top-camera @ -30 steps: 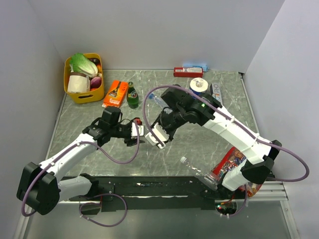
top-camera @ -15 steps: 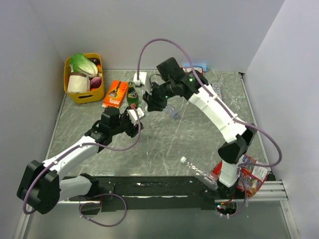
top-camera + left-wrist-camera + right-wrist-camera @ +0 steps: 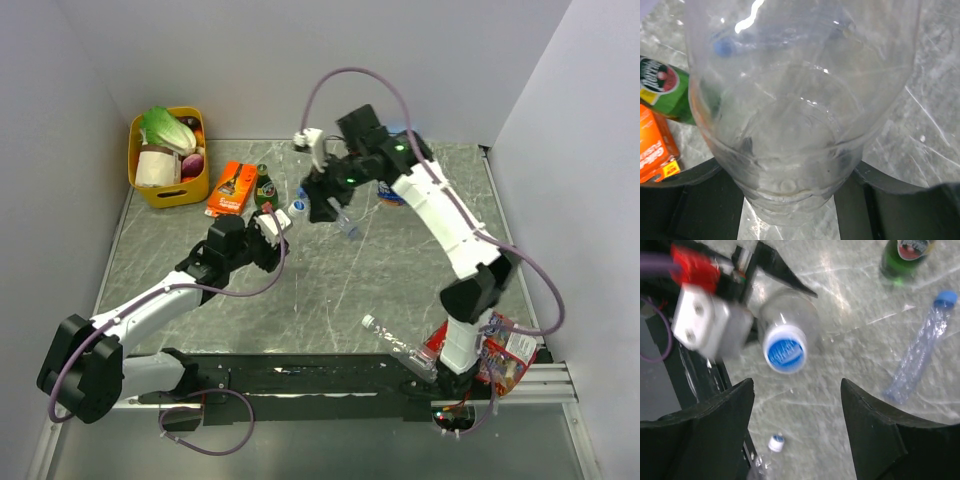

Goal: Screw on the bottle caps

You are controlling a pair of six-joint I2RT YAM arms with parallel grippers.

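My left gripper is shut on the base of a clear bottle, which fills the left wrist view. From above, that bottle points toward the back right, with a blue cap on its mouth. In the right wrist view the cap faces the camera, above and apart from my open right gripper, which holds nothing. My right gripper hovers just right of the cap. A second capped bottle lies flat beyond. A third bottle lies near the front edge.
A yellow basket with vegetables stands at the back left. A dark green glass bottle and an orange box sit behind my left gripper. At the back lies a red box. A red snack bag is at the front right.
My right arm swung from the front middle toward the back and its jaws opened wide. My left arm carried the held bottle a little toward the back.
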